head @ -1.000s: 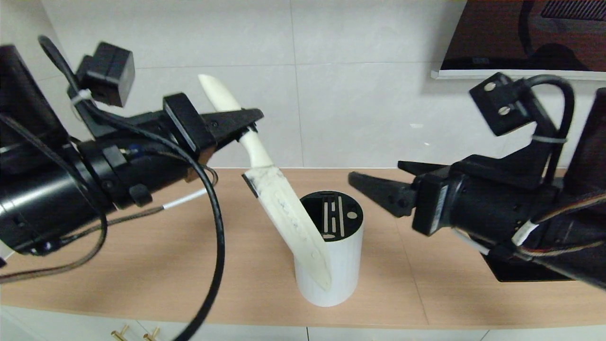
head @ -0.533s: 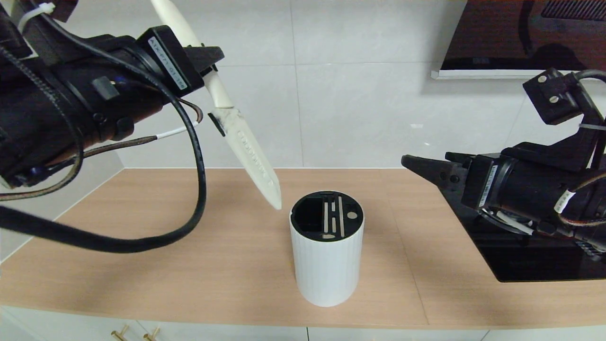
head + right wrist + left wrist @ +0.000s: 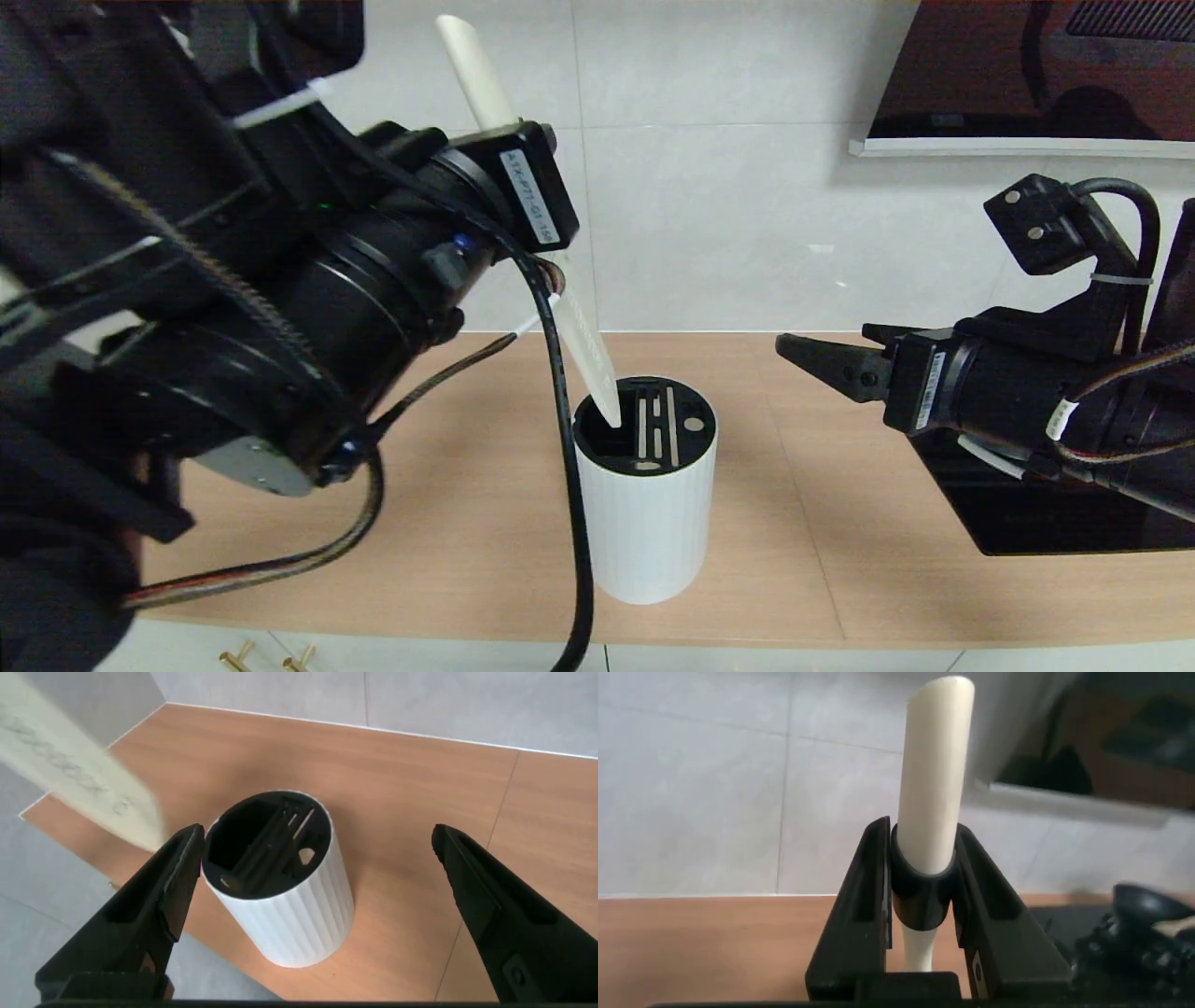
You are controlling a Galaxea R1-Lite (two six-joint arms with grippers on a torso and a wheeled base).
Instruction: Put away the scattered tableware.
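A white knife [image 3: 581, 336] hangs steeply, handle up, with its tip at the large half-round opening of the white cylindrical knife holder [image 3: 646, 523]. My left gripper [image 3: 512, 140] is shut on the knife's handle [image 3: 934, 765], high above the counter and left of the holder. The left wrist view looks along that gripper [image 3: 923, 882], clamped around the handle. My right gripper [image 3: 826, 341] hovers open to the right of the holder, at about rim height. In its own view the right gripper [image 3: 316, 835] straddles the holder [image 3: 290, 924], with the blade [image 3: 84, 775] coming in beside it.
The holder stands mid-way across a wooden counter [image 3: 373, 457], close to its front edge. A black cooktop [image 3: 1027, 527] lies at the right under my right arm. A tiled wall rises behind, with a dark hood [image 3: 1027, 75] at the upper right.
My left arm has raised the knife and stood it up more steeply over the holder, and its tip now sits at the large opening. The right gripper shifted to the right.
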